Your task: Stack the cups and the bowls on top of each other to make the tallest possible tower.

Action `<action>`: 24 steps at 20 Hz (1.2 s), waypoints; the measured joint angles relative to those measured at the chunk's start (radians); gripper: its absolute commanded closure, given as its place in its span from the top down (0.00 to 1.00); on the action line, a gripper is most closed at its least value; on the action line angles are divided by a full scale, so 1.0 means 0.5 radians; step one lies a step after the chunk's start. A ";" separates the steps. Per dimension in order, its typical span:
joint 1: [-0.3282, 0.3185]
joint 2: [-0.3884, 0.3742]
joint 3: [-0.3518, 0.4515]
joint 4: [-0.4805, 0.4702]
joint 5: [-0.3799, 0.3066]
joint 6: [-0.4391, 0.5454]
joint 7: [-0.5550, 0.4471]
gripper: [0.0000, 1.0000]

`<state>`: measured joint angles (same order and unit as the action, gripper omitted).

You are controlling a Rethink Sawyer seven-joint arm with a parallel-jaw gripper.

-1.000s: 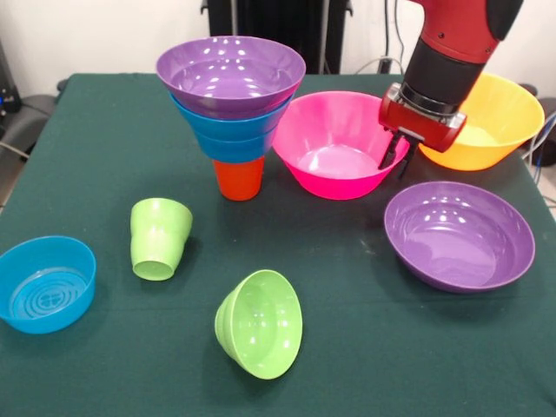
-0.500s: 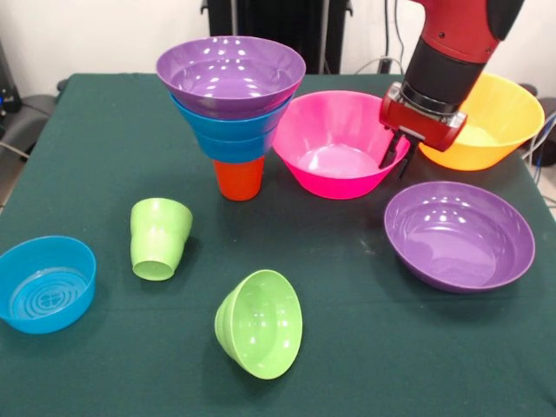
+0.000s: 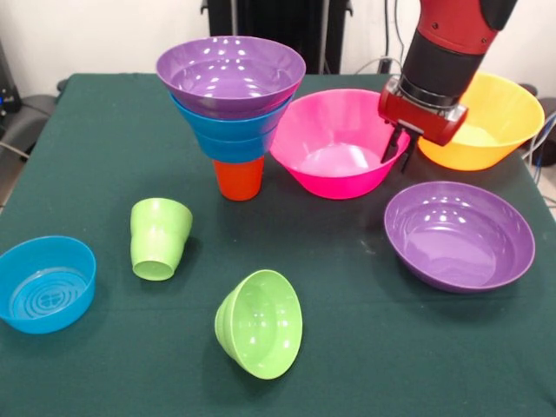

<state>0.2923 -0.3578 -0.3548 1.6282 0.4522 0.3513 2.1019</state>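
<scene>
The tower stands at the back left: an orange cup (image 3: 239, 178) carries nested blue bowls (image 3: 230, 135) and a purple bowl (image 3: 230, 74) on top. Just right of it sits the large pink bowl (image 3: 330, 139). My gripper (image 3: 396, 156) straddles its right rim, one finger inside and one outside, shut on it. The yellow-orange bowl (image 3: 499, 122) lies behind the arm. A second purple bowl (image 3: 459, 234) rests at the right. The lime green cup (image 3: 159, 236), a small green bowl (image 3: 259, 323) tipped on its side and a blue bowl (image 3: 45, 282) lie nearer the front.
A dark green cloth (image 3: 347, 365) covers the table. Its left edge runs close by the blue bowl, and its right edge is close to the purple and yellow-orange bowls. Cables and dark equipment sit beyond the table's back edge.
The gripper has risen slightly with the pink bowl's rim, and the pink bowl has shifted a little up and to the left. Nothing else has moved.
</scene>
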 measured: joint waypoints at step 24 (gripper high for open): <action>-0.014 -0.146 0.089 0.120 0.309 0.085 0.003 0.00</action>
<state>0.2852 -0.4308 -0.3102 1.6882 0.6067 0.3940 2.1034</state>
